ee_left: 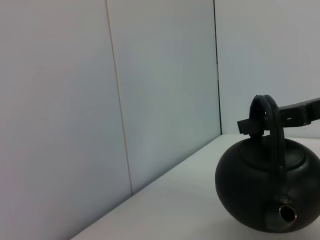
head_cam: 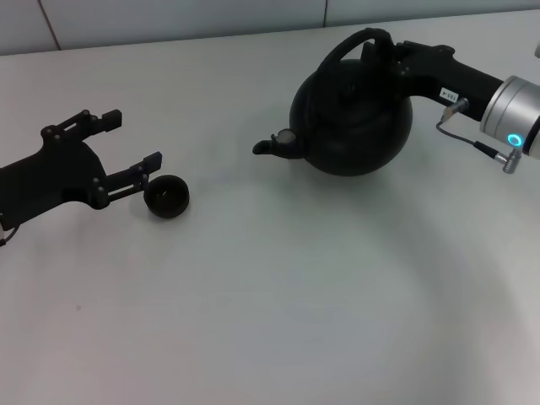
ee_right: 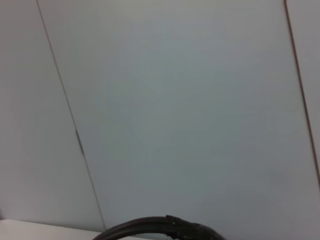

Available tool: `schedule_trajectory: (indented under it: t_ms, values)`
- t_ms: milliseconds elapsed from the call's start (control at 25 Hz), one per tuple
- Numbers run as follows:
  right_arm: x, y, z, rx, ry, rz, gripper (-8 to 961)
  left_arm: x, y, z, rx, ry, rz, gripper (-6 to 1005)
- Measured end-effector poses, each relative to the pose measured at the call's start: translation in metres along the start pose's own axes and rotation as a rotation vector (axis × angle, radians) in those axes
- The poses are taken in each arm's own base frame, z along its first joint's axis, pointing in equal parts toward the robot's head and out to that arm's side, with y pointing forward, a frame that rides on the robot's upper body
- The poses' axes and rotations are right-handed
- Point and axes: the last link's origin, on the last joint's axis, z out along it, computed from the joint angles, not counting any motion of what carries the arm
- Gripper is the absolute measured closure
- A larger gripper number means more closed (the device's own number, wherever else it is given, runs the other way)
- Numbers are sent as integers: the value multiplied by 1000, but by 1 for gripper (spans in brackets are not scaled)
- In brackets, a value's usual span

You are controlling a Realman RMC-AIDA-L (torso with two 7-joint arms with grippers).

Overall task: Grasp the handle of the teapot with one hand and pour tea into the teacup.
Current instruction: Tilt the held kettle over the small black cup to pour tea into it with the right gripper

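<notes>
The black round teapot [head_cam: 359,118] hangs just over the back right of the table, its short spout [head_cam: 268,146] pointing left toward the cup. My right gripper [head_cam: 386,52] reaches in from the right and is shut on the top of the arched handle [head_cam: 346,48]. The left wrist view shows the teapot [ee_left: 260,192] with the handle [ee_left: 269,125] clamped. A strip of the handle [ee_right: 160,226] shows in the right wrist view. The small dark teacup [head_cam: 166,196] sits on the left. My left gripper [head_cam: 126,142] is open; the cup lies just outside its nearer finger, not between the fingers.
The white table [head_cam: 295,295] stretches wide in front of both things. A pale panelled wall [ee_left: 100,100] runs along the back edge behind the teapot.
</notes>
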Motion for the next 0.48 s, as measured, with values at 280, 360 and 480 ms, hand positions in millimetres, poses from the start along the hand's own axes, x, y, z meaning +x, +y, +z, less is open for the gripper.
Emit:
schedule_trajectory:
  t_ms: [280, 360, 480]
  values:
    - [-9, 4, 10, -28, -15, -13, 785, -3, 2, -7, 14, 16, -21, 190]
    - [-13, 6, 16, -39, -20, -18, 785, -4, 4, -9, 15, 18, -26, 190]
    - [-16, 8, 19, -44, -22, -23, 785, -6, 6, -12, 12, 19, -30, 190]
